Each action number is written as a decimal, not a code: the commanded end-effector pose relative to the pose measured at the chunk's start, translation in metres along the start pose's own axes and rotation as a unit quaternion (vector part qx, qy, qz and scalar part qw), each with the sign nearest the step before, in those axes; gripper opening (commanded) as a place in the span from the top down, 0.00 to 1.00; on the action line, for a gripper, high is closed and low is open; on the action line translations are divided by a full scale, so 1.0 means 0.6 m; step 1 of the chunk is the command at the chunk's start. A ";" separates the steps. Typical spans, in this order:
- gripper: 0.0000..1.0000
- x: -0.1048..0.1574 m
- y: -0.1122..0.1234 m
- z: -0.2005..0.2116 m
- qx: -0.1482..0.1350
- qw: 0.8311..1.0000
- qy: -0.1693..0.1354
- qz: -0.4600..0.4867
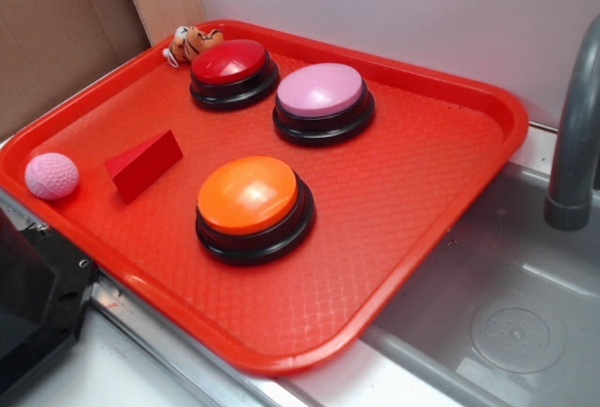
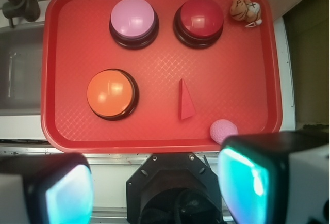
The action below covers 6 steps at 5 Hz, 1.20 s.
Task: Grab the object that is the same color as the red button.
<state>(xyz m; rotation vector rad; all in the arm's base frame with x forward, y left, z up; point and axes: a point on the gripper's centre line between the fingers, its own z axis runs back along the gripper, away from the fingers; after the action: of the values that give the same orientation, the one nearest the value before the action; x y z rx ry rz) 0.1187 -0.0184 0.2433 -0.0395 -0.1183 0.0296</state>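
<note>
The object, a small matte red wedge block (image 1: 142, 164) (image 2: 185, 99), lies on the red tray (image 1: 403, 201) (image 2: 237, 69) between the pink ball and the orange button. The red button (image 1: 232, 70) (image 2: 198, 20), glossy dark red on a black base, stands at the tray's far side. My gripper (image 2: 154, 188) hangs high above, over the robot base beside the tray's near edge, open with nothing between its fingers (image 2: 245, 180). In the exterior view the gripper itself is out of frame.
A pink-topped button (image 1: 322, 99) (image 2: 133, 21) and an orange-topped button (image 1: 251, 204) (image 2: 111, 93) stand on the tray. A pink dimpled ball (image 1: 51, 175) (image 2: 223, 130) and a small tiger toy (image 1: 190, 43) (image 2: 245, 10) sit near its edges. A sink (image 1: 506, 323) with a grey faucet (image 1: 574, 126) adjoins the tray.
</note>
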 end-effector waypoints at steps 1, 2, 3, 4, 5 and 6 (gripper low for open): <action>0.00 0.000 0.000 0.000 0.000 1.000 0.000 0.000; 0.00 0.002 0.015 -0.076 0.011 1.000 0.009 0.016; 0.00 0.002 0.039 -0.143 0.030 0.999 -0.023 0.020; 0.00 0.005 0.061 -0.206 0.023 0.999 -0.038 0.013; 0.00 0.013 0.085 -0.259 0.046 0.998 -0.035 0.027; 0.00 0.012 0.098 -0.300 0.050 0.998 -0.032 0.022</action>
<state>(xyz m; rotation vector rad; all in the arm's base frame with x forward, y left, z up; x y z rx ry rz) 0.1406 0.0294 0.0582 0.0521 -0.1637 0.0801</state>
